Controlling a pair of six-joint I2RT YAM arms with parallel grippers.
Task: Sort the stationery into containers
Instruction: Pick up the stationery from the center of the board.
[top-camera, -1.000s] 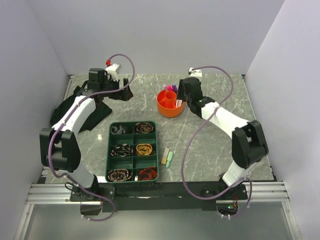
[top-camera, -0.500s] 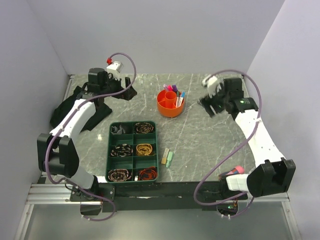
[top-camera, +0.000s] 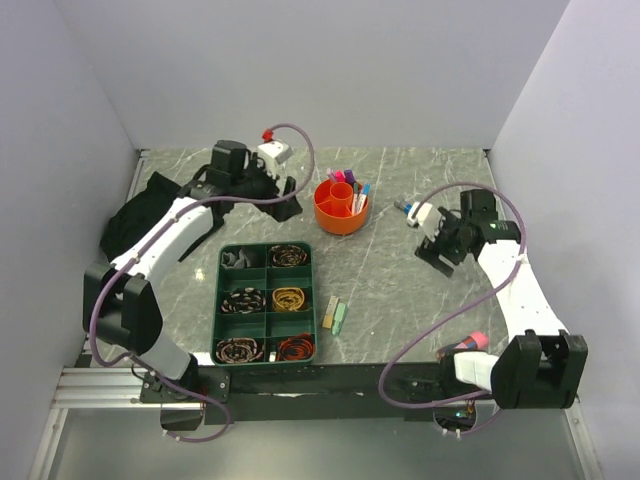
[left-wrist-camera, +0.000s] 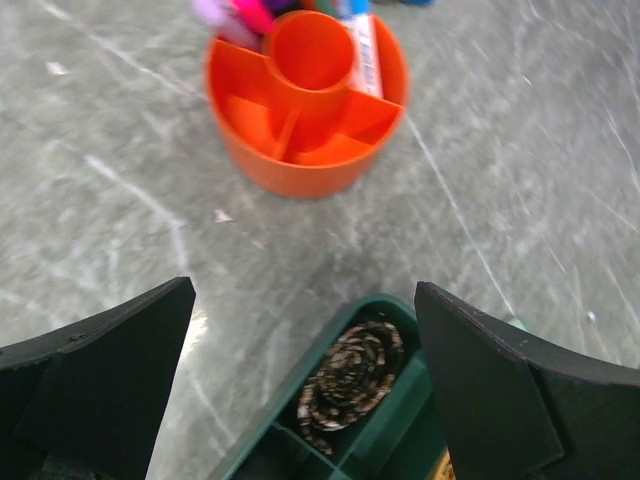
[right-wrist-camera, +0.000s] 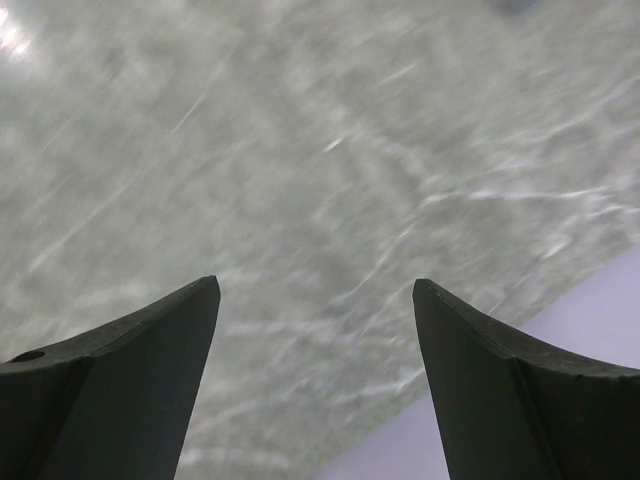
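Note:
The orange desk pot (top-camera: 340, 210) stands at the back middle of the table and holds several pens (top-camera: 347, 180), pink, purple and blue, in its rear sections. It also shows in the left wrist view (left-wrist-camera: 300, 120), with its near sections empty. A beige eraser block (top-camera: 330, 312) and a pale green one (top-camera: 341, 318) lie side by side just right of the green tray. My left gripper (top-camera: 287, 196) is open and empty, left of the pot, its jaws wide apart (left-wrist-camera: 304, 290). My right gripper (top-camera: 437, 250) is open and empty over bare table (right-wrist-camera: 315, 283), right of the pot.
A green divided tray (top-camera: 266, 248) of coiled hair ties sits near the front middle; its corner shows in the left wrist view (left-wrist-camera: 385, 310). A black cloth-like heap (top-camera: 130, 215) lies at the left. White walls close in three sides.
My right gripper has left the pot, swung right, then come toward the near side. My left gripper has moved right, toward the pot. More pens now show in the pot.

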